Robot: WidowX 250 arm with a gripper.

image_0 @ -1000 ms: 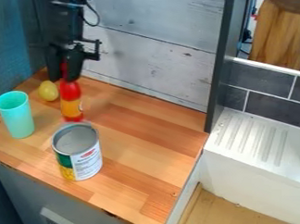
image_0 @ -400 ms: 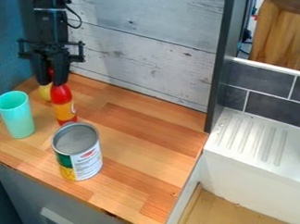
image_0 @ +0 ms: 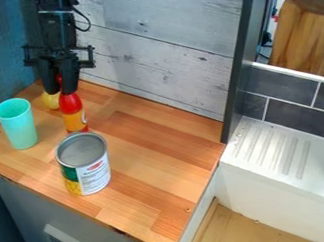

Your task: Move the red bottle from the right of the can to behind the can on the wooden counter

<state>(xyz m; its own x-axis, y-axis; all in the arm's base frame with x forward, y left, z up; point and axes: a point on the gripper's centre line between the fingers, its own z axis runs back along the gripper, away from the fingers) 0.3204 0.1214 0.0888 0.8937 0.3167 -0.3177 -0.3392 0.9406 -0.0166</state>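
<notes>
In the camera view, the end effector (image_0: 60, 90) is seen at the upper left, pointed down over the far left part of the worktop (image_0: 153, 158). A red and orange bottle (image_0: 74, 117) is clamped by its top between the two fingers (image_0: 69, 81), and is held roughly upright. Whether its base is borne by the worktop cannot be told, since the base is seen right beside the far rim of a large can (image_0: 93, 175). The can is stood upright, with its grey round top turned up and a white, green and yellow label wrapped around its side. To the left of the bottle, well apart from the can, a turquoise cup (image_0: 18, 125) is placed upright. Behind the cup and the bottle, a yellow rounded object (image_0: 51, 101) is partly hidden by the end effector. The worktop is backed by a wall of pale grey planks (image_0: 155, 48) and flanked by a blue surface (image_0: 5, 53) at the left. To the right, past a dark upright post (image_0: 239, 65), a white ridged drainboard (image_0: 272, 149) is set below dark tiles (image_0: 277, 86)
</notes>
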